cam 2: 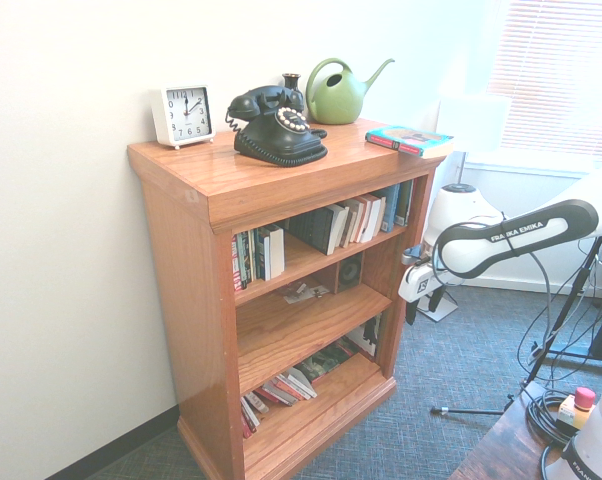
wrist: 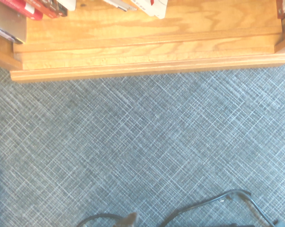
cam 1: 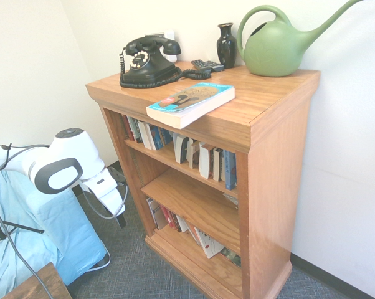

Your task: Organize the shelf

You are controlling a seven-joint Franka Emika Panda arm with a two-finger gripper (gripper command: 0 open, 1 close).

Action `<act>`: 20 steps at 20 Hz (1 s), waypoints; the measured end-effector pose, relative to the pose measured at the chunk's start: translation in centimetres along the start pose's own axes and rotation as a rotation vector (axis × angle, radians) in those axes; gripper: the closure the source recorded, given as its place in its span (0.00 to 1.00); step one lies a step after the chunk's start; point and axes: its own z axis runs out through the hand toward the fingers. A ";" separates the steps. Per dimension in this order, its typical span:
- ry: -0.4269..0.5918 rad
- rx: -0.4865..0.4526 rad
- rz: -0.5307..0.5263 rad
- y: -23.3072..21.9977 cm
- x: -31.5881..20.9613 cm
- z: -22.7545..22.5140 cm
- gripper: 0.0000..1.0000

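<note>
Hanging released and empty, pincer [cam 2: 423, 311] lies right of bookcase [cam 2: 189, 300], second exterior view; overhanging paperback [cam 2: 406, 138] higher.

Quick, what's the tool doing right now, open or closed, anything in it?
Tool: open, holding nothing, out in front of the bookcase.

Above the hand [cam 2: 423, 306], the first exterior view crops the spout [cam 1: 334, 22]. Beyond it, bits [cam 2: 306, 292] are too small to tell.
</note>
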 end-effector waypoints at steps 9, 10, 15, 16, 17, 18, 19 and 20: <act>0.070 -0.005 -0.022 0.3 1.3 -1.2 0.00; 0.099 -0.015 -0.027 0.5 1.8 -1.5 0.00; 0.283 -0.075 -0.059 1.7 4.2 -3.2 0.00; 0.334 -0.090 -0.071 1.9 4.7 -3.9 0.00; 0.382 -0.103 -0.084 2.0 5.1 -4.7 0.00; 0.432 -0.115 -0.096 2.1 5.5 -5.7 0.00; 0.484 -0.124 -0.110 2.1 5.8 -7.0 0.00; 0.535 -0.132 -0.125 2.2 6.0 -8.4 0.00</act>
